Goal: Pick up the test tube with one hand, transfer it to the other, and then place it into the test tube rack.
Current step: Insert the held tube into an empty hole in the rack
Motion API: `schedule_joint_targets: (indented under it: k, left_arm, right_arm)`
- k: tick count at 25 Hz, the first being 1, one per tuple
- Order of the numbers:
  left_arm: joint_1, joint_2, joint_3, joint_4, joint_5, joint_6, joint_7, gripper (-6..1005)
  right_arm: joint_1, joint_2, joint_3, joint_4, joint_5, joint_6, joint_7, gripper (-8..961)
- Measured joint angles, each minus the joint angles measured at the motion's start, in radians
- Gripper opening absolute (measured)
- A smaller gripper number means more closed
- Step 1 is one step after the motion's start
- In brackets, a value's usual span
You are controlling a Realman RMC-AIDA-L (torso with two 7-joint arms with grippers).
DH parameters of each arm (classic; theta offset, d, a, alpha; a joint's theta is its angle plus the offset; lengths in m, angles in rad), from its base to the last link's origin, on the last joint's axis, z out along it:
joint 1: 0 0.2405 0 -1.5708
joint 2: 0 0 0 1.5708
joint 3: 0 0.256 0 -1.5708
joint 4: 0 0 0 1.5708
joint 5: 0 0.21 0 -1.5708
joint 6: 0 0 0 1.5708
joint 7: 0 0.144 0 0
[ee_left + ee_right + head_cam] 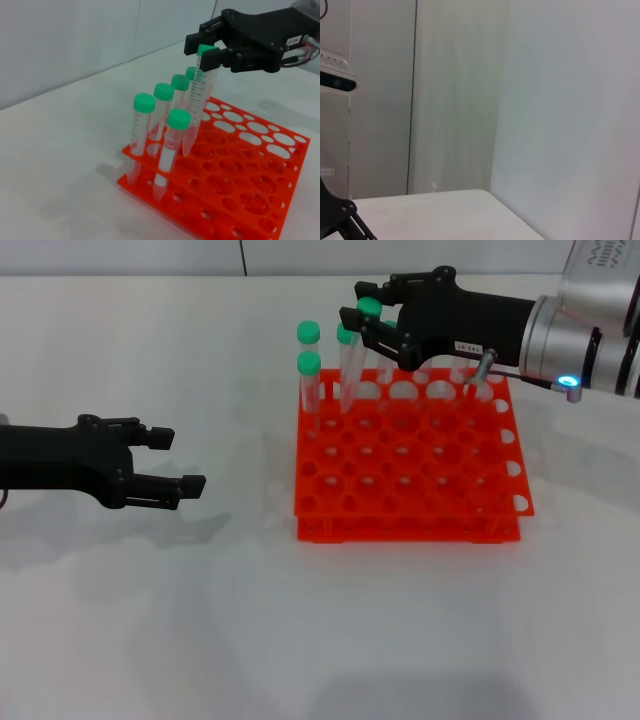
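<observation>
Rack [410,465] sits directly under the right tool [366,320], which is clenched on the tube [197,102] near its cap, tip still above a second-row hole, release left; left tool [180,460] spread, empty, well apart.

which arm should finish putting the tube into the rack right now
Right. The right pincer grips the test tube by its cap, tip at the test tube rack. The left pincer hangs open, empty, off to the rack's side.
</observation>
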Motion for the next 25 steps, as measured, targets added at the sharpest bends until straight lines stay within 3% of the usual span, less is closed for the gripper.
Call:
schedule_joint_targets:
  k: [25]
  left_arm:
    - [-0.016, 0.002, 0.0, -0.017, -0.001, -0.002, 0.0, 867]
  right_arm:
    - [0.007, 0.0, -0.004, 0.028, 0.026, 0.008, -0.066, 280]
